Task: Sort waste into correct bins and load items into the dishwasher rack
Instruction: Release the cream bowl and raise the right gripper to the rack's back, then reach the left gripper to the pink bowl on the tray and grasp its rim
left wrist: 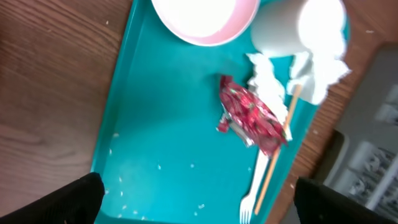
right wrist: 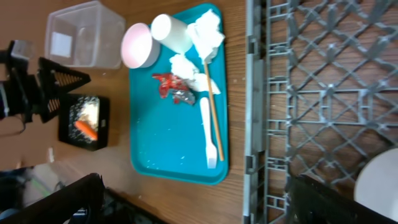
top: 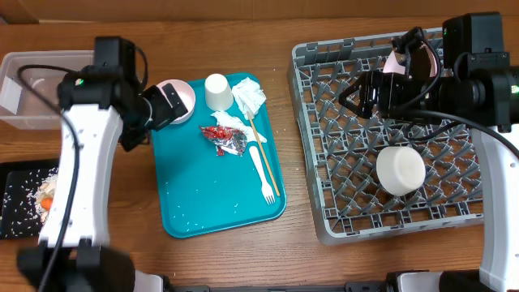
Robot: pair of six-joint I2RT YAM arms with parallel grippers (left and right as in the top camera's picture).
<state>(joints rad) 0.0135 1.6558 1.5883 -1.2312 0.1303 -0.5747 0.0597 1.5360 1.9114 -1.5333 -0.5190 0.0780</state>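
A teal tray point(top: 174, 203) sits mid-worktop point(top: 243, 32) and carries most of the things. At its far edge a bowl point(top: 182, 96) lies left of the cup point(top: 217, 91). One napkin point(top: 250, 96) lies right of the cup and a second napkin point(top: 229, 122) lies just nearer. The wrapper point(top: 227, 140) touches that second napkin on its near side. The chopsticks point(top: 266, 158) and fork point(top: 262, 174) lie side by side along the tray's right side, the fork's tines at the near end. Loose grains point(top: 190, 217) dot the tray's near part.

On the far left stands the clear tub point(top: 40, 69), with a white label on its wall. Nearer on the left, the black tray point(top: 12, 223) holds the carrot point(right wrist: 86, 129) among scattered rice point(top: 20, 195).

The rack point(top: 324, 203) fills the right of the worktop. A second bowl point(top: 400, 170) rests upside down in its near-right part. A pinkish dish point(top: 399, 57) stands at its far edge, partly hidden behind the right arm, and I cannot tell which dish it is.

The left fingers point(left wrist: 81, 202) are spread wide over the tray's far-left part beside the first bowl, holding nothing. The right fingers point(right wrist: 78, 202) are spread wide over the rack's far part, also empty.
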